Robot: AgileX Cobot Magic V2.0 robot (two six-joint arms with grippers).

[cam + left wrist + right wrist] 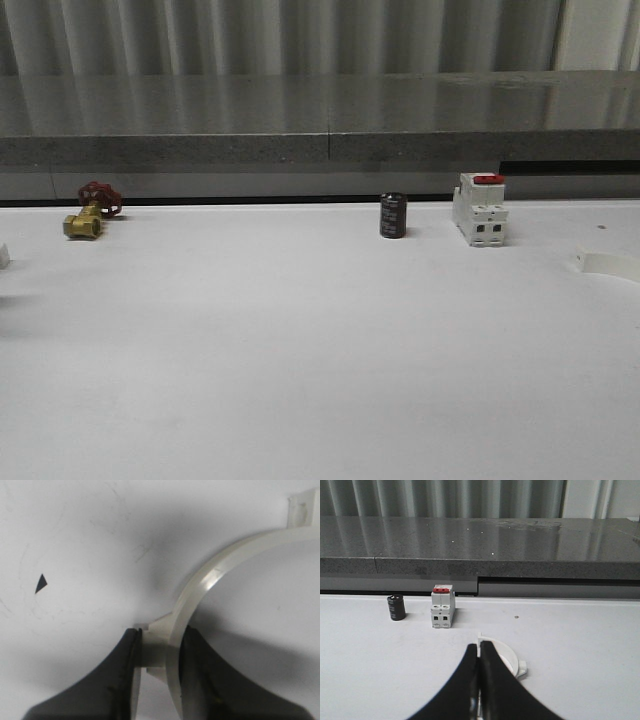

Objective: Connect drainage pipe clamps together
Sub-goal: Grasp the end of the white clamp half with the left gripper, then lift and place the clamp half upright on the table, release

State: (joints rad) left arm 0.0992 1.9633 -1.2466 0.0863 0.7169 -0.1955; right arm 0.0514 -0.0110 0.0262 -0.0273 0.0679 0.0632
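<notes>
Two white half-ring drainage pipe clamps are each held by an arm. In the left wrist view my left gripper is shut on the side lug of one clamp, whose arc curves away to a flat end tab above the white table. In the right wrist view my right gripper is shut on the thin edge of the other clamp, its lug sticking out beside the fingers. The front view catches this clamp at the right edge and a white sliver of the first clamp at the left edge.
A white breaker with a red top and a black cylinder stand at the back of the table. A brass valve with a red handle lies back left. A grey ledge runs behind the table.
</notes>
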